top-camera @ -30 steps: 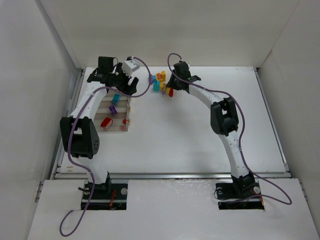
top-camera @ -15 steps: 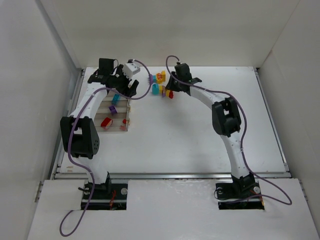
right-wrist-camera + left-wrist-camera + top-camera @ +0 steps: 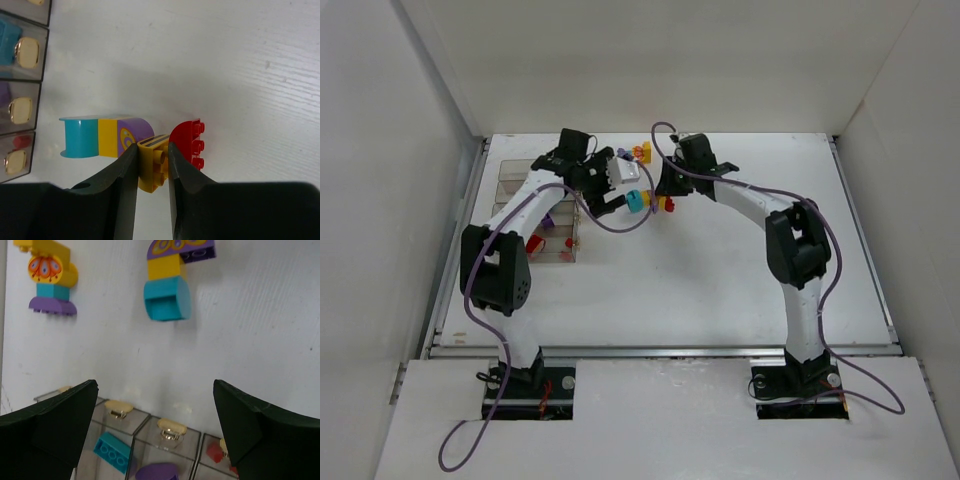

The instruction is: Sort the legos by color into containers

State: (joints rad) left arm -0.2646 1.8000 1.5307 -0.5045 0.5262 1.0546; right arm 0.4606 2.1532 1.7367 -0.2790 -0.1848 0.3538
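The right gripper (image 3: 151,156) pinches a yellow brick (image 3: 154,172) touching a red brick (image 3: 189,142), with the bins (image 3: 30,80) to its left and the left gripper (image 3: 155,385) spread.

Bright, even, diffuse white light fills all 3 views, leaving the counter (image 3: 720,270) nearly washed out, with only short, soft shadows beside the arms and legos (image 3: 165,292). In the wrist views the near black fingers (image 3: 50,430) of the left pincer (image 3: 156,405) and the right pincer (image 3: 152,150) look sharp-edged, while the counter's grain is soft and blurred.
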